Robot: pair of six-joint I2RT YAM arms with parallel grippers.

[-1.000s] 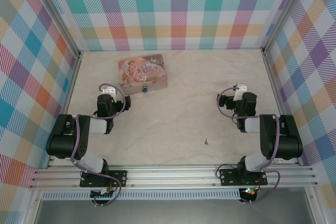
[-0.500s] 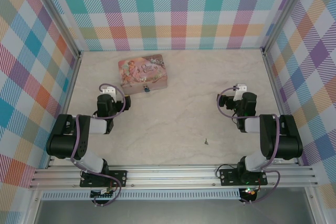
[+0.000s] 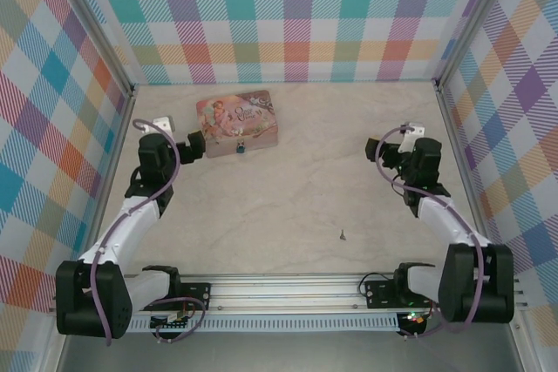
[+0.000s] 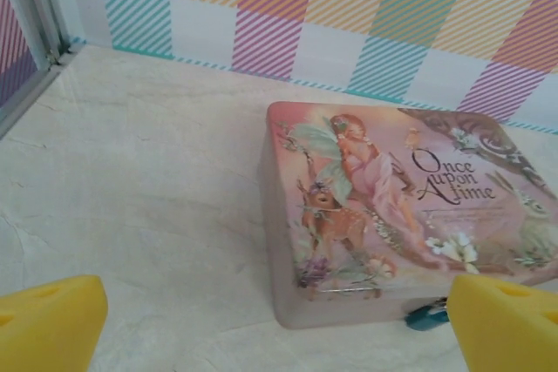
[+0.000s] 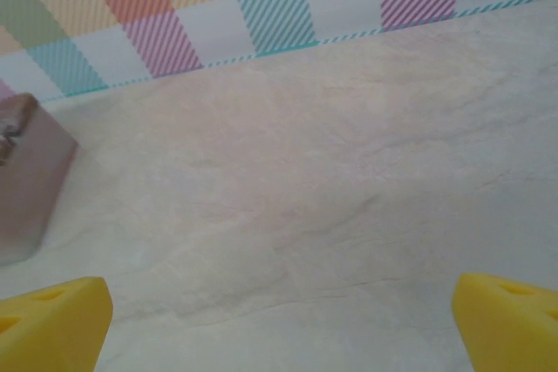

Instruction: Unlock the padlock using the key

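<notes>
Both arms have swung out of their folded pose of a second ago and now reach up the table (image 3: pixel 288 206). In the top view the left gripper (image 3: pixel 197 138) has climbed to the upper left and sits just beside the left end of the tin (image 3: pixel 237 118). The right gripper (image 3: pixel 374 147) has risen a little on the right. Padlock and key lie where they were.

Neither gripper carries anything. In each wrist view the yellow fingertips (image 4: pixel 48 324) stand spread wide at the bottom corners, with nothing gripped between them. We read this as the opening reach, with no key picked up and the lock untouched.

The padlock (image 3: pixel 239 147) rests against the tin's near side, left of centre in the upper half of the top view and just right of the left gripper. In the left wrist view its teal body shows at the lower right, against the tin's front and right beside the right-hand fingertip.

The key (image 3: pixel 343 235) lies alone on the table, right of centre in the lower half of the top view. It is well apart from both grippers, below and to the left of the right one. The right wrist camera looks up the table toward the checked wall (image 5: pixel 261 6), so we judge that arm must turn back down for the key.
</notes>
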